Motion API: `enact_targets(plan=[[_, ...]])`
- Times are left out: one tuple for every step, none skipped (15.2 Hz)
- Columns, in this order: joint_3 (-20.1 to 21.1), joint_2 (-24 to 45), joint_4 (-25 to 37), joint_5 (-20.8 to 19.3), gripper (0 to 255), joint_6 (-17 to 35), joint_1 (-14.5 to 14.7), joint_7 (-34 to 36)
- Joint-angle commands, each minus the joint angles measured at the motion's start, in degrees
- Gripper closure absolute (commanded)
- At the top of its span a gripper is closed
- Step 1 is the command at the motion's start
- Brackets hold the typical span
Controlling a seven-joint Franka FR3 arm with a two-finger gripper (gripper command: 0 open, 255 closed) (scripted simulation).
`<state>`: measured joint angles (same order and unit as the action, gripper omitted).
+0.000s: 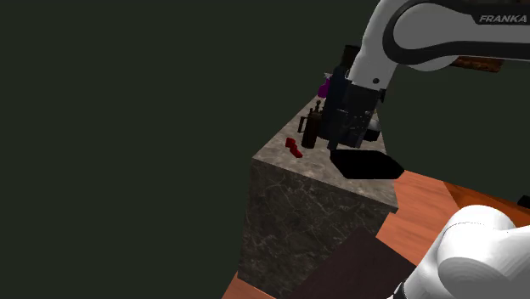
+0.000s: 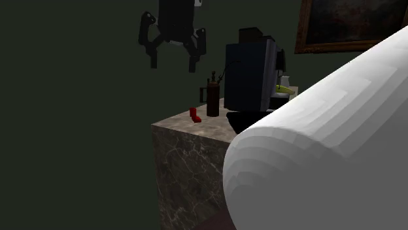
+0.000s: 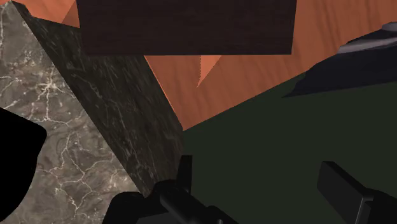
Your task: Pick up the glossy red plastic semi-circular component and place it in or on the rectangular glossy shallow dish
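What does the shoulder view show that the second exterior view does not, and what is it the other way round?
Shoulder view: the FRANKA lettering on the arm, a purple thing behind the dark bottle, and the orange floor below a dark raised stand.
Second exterior view: the tool with its fingers plainly apart, and a yellow-green item beside the dark blue box.
Both: the marble block, the red component near a corner of its top, and the dark bottle beside it.
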<state>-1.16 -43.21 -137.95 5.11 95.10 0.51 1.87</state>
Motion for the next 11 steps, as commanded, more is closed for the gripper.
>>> enact_targets(plan=[[0.0,0.0,0.0,0.0,0,0.0,0.0,0.0],[-0.4,1.7,0.2,-0.5,0,1.5,-0.3,-0.5],[-0.8,3.4,0.4,-1.0,0,3.0,-0.6,-1.1],[-1.2,5.2,0.7,-1.5,0,4.5,-0.8,-1.6],[-1.5,7.0,1.1,-2.0,0,5.9,-1.1,-2.1],[-1.9,8.9,1.5,-2.4,0,7.3,-1.4,-2.6],[-2.3,10.7,2.0,-2.8,0,8.7,-1.6,-3.0],[-2.7,12.6,2.6,-3.2,0,10.0,-1.9,-3.5],[-3.0,14.6,3.3,-3.6,0,11.3,-2.1,-3.9],[-3.4,16.5,4.0,-3.9,0,12.6,-2.4,-4.4],[-3.8,18.5,4.8,-4.2,0,13.8,-2.6,-4.8]])
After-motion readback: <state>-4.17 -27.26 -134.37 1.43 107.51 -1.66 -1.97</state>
